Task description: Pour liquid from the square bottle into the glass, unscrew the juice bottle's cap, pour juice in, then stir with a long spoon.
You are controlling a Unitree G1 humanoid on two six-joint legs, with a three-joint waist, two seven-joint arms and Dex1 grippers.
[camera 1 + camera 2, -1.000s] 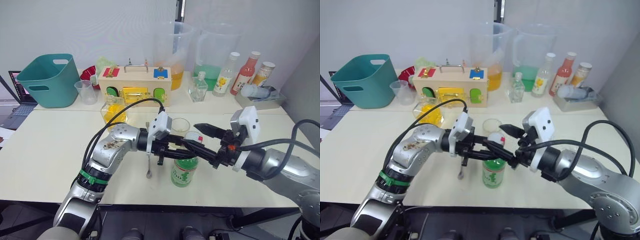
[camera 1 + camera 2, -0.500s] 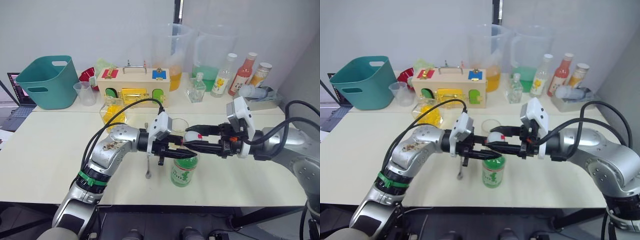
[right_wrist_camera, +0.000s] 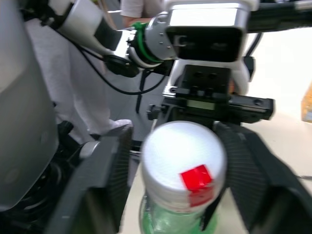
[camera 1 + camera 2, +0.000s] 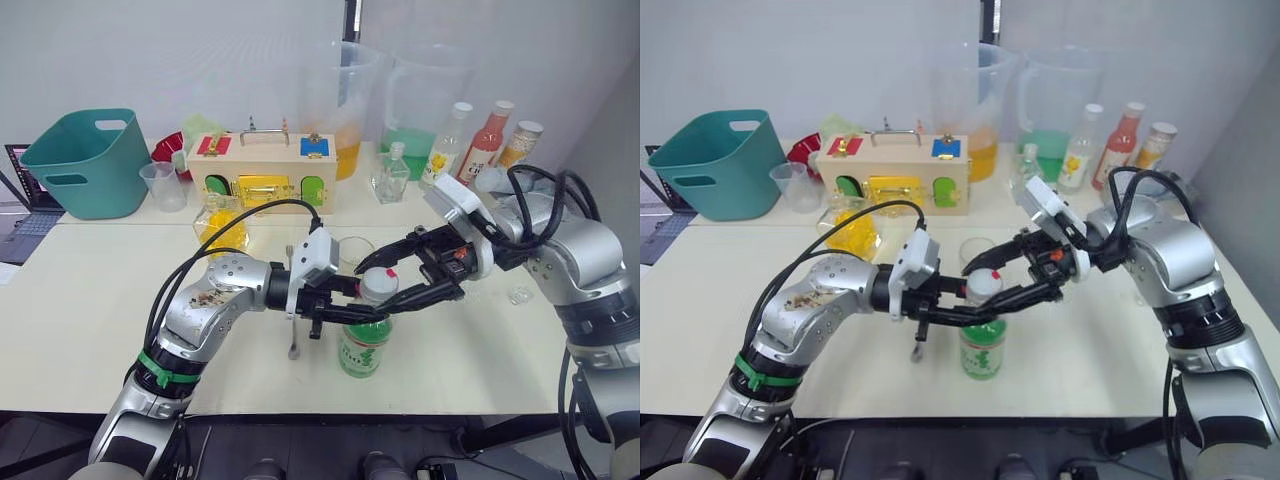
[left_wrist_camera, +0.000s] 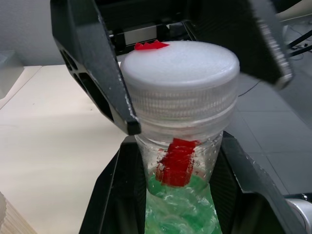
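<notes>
The juice bottle (image 4: 364, 346) stands near the table's front middle, with pale green juice and a green-and-white label. My left gripper (image 4: 362, 313) is shut on its neck, just under the white cap (image 4: 378, 284). My right gripper (image 4: 376, 288) comes in from the right at a slant, and its fingers (image 3: 111, 171) are opening on both sides of the cap (image 3: 183, 171). The clear glass (image 4: 358, 252) stands just behind the bottle. Left of it is the square bottle (image 4: 224, 226) of yellow liquid. The long spoon (image 4: 295, 330) lies flat, partly under my left arm.
Along the back stand a teal basket (image 4: 85, 160), a measuring cup (image 4: 162, 185), a wooden latch box (image 4: 265, 172), two large pitchers (image 4: 345, 100), a small glass bottle (image 4: 392, 175), several sauce bottles (image 4: 488, 142) and a grey tray (image 4: 525, 198).
My right gripper went from open beside the cap to half open around it, then the wrist turned and the elbow rose. My left gripper kept hold of the bottle.
</notes>
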